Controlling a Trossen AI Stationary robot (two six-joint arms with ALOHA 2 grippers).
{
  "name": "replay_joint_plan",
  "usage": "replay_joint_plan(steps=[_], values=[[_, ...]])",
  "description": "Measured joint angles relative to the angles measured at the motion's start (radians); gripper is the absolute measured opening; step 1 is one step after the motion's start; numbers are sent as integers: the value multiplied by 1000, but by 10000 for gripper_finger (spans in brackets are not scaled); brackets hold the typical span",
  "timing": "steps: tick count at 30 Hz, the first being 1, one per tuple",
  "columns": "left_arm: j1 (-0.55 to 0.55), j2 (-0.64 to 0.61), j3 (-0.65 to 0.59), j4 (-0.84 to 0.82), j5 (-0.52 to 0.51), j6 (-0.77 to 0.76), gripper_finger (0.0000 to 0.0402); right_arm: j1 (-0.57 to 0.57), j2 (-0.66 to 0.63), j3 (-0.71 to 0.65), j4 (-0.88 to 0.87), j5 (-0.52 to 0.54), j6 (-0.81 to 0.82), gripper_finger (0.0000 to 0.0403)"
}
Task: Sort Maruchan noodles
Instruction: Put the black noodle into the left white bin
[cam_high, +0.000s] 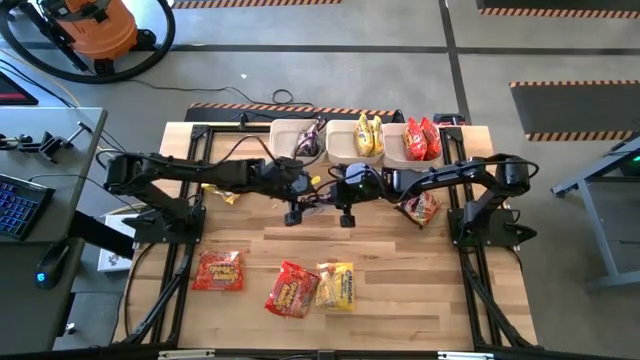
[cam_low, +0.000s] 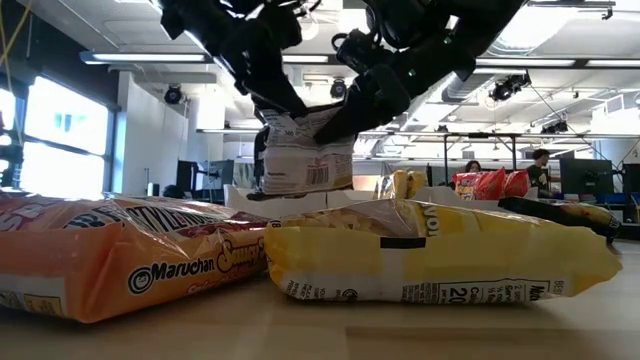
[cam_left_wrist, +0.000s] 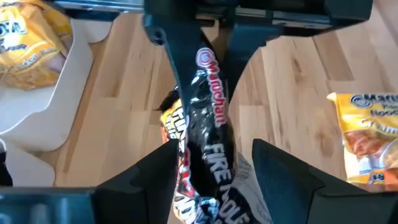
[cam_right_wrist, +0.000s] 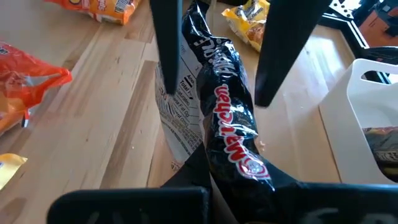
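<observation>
We are mid-handover above the table's middle. Our left gripper (cam_left_wrist: 211, 168) has its fingers spread either side of the dark packet (cam_left_wrist: 208, 137); our right gripper (cam_right_wrist: 214, 168) seems clamped on it. Next, the left carries it to the far bins (cam_high: 290, 135).

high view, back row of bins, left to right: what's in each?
Left bin: dark packet → middle bin: yellow packets → right bin: red packets.
</observation>
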Motion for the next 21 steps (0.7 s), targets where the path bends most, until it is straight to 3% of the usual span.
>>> replay_joint_plan(steps=[9, 15, 19, 21], values=[[-5, 41, 31, -96, -6, 52, 173, 0, 0, 0, 15, -5, 0, 9], [6, 35, 31, -101, -6, 54, 84, 0, 1, 0, 23, -1, 11, 15], [45, 20, 31, -106, -2, 32, 16, 1, -1, 0, 25, 49, 59, 50], [71, 8, 31, -103, 1, 13, 10, 0, -20, 1, -8, 75, 82, 74]])
